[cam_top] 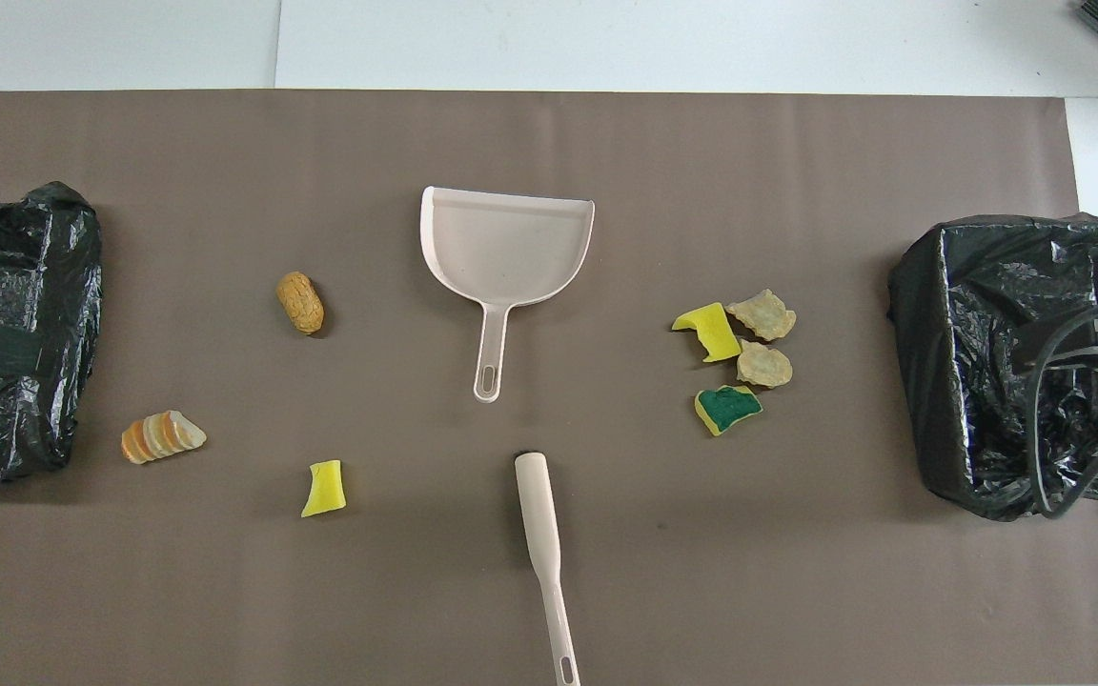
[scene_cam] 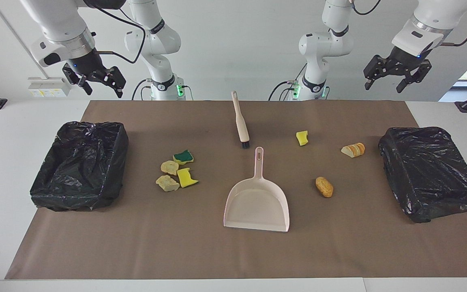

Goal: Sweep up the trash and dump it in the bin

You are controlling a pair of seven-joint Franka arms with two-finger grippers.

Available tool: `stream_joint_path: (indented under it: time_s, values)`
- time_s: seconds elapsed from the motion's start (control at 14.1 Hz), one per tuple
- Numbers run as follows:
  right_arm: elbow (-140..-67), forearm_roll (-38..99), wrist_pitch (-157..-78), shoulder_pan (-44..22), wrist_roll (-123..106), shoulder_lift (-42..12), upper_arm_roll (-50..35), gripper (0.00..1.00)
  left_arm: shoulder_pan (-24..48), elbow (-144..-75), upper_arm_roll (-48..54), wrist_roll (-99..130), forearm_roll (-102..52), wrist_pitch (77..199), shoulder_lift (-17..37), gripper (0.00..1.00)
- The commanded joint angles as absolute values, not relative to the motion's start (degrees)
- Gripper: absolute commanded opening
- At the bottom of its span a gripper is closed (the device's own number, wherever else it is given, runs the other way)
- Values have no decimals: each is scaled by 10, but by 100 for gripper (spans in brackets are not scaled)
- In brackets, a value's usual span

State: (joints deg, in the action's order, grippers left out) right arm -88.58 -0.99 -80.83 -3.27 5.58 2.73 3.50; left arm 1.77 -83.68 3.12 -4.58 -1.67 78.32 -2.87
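Seven trash scraps on brown mat. Cluster mid-left of facing frame: green-topped sponge (scene_cam: pixel 183 156), yellow sponge (scene_cam: pixel 186 177), two tan crumbly chunks (scene_cam: pixel 169 167) (scene_cam: pixel 167 183), edges touching. Scattered right of centre: small yellow sponge (scene_cam: pixel 302 137), sliced bread piece (scene_cam: pixel 353 149), golden-brown roll (scene_cam: pixel 324 186). Pink dustpan (scene_cam: pixel 257 205) centre, brush (scene_cam: pixel 240 121) just above its handle. Black-lined bins (scene_cam: pixel 80 164) (scene_cam: pixel 431 171) at both frame edges; bin at left edge of overhead frame cut off. Right pincer (scene_cam: pixel 97 79) upper left, wide, empty, raised. Left pincer (scene_cam: pixel 395 75) upper right, wide, empty. In overhead frame only dark blurred parts of both visible over bins.
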Motion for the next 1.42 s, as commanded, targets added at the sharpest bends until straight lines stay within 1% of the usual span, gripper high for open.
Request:
stream_joint_path:
  time_s: [0.0,0.28,0.5,0.64,0.78,0.92,0.99,1.13,1.35]
  values:
    - [-895,-3,-821,-29,47,53,27,100,19,-872,38,-35,-24,774,-59,100]
    - [-888,0,-825,-30,87,43,24,100,21,-1020,114,44,-28,823,-154,100]
    - [-835,-5,-832,-40,105,-22,4,100,21,-1142,166,112,-87,873,-243,100]
    - [-813,1,-886,-41,150,-64,-15,100,21,-1199,211,123,-122,898,-280,100]
    - [-787,32,-934,-41,216,-116,-32,100,21,-1227,263,170,-144,933,-285,100]
    - [-732,34,-966,-68,293,-182,-53,100,22,-1253,320,219,-176,982,-286,100]
    - [-718,34,-986,-84,321,-210,-54,100,22,-1266,352,246,-186,1003,-287,100]
    - [-716,33,-1053,-138,385,-251,-54,100,38,-1294,396,292,-211,1047,-287,100]
    - [-716,33,-1103,-191,451,-291,-55,100,54,-1364,480,377,-221,1178,-270,100]
